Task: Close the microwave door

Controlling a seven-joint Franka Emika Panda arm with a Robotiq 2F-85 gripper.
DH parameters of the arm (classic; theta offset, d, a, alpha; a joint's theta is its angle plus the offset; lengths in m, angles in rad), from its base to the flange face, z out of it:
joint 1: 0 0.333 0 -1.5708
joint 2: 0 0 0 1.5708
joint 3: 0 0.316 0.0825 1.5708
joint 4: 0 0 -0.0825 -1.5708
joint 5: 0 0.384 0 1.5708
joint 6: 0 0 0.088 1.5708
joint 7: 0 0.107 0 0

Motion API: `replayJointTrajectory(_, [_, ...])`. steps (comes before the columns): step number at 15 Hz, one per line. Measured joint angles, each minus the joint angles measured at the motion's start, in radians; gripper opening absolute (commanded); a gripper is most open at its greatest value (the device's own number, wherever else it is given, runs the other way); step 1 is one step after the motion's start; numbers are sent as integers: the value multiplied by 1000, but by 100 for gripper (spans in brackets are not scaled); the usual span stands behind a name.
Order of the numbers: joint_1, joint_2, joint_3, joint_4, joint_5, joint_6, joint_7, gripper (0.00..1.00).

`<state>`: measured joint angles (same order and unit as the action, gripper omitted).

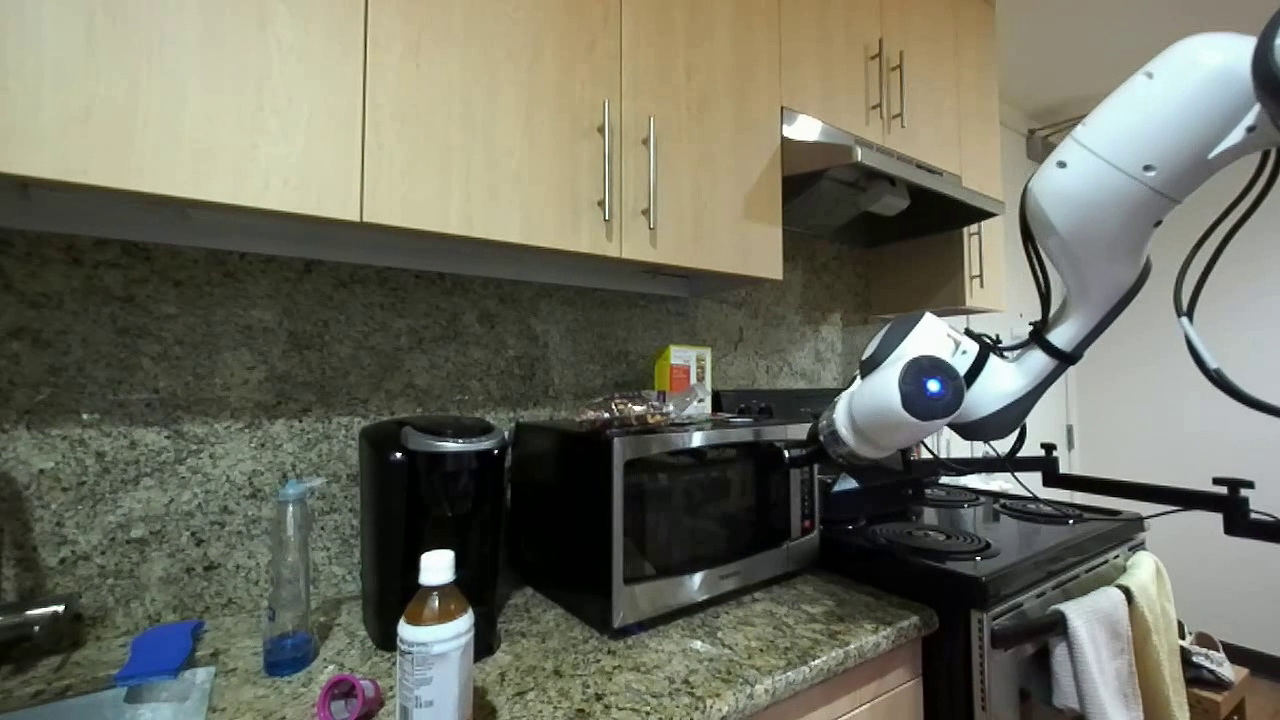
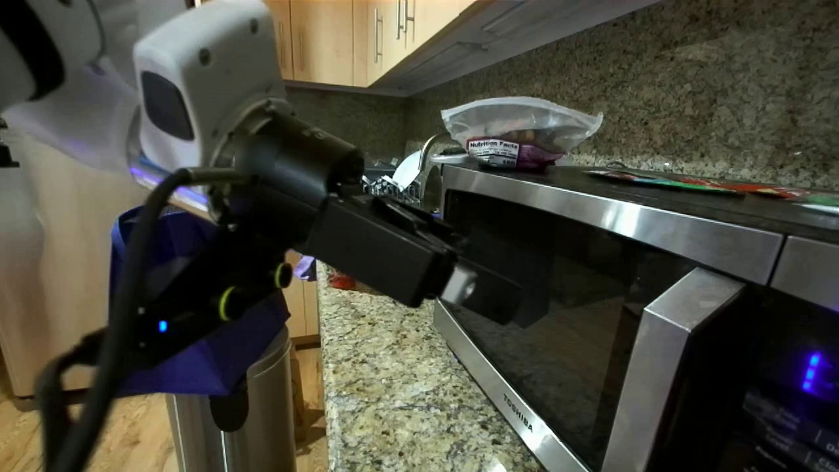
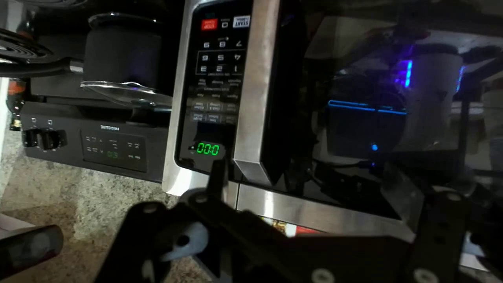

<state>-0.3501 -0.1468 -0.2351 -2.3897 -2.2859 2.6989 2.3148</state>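
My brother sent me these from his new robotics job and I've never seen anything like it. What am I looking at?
This is one white robot arm ending in black fingers. Two pictures come from cameras outside the robot. The third comes from a camera on its wrist and is upside down, hence the inverted numbers on the keypad. On the counter stand a microwave, a smaller black appliance and a clear bottle with blue liquid. The fingers stand apart and hold nothing. They are near the microwave door; I can't tell whether they touch it. The job is closing that door, which already looks shut.
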Motion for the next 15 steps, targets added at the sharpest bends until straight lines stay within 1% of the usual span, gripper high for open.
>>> replayJointTrajectory(3, [28, -62, -28, -50, 0, 97, -111, 100])
replayJointTrajectory(7, [15, -108, -27, -61, 32, 294, -262, 100])
replayJointTrajectory(9, [-21, -118, -11, -66, 117, 366, -389, 100])
replayJointTrajectory(10, [-48, -121, 5, -72, 172, 373, -454, 100])
replayJointTrajectory(13, [-140, -131, 71, -112, 394, 350, -674, 100])
replayJointTrajectory(14, [-155, -140, 88, -124, 471, 331, -743, 100])
replayJointTrajectory(15, [-154, -158, 101, -123, 503, 306, -751, 100])
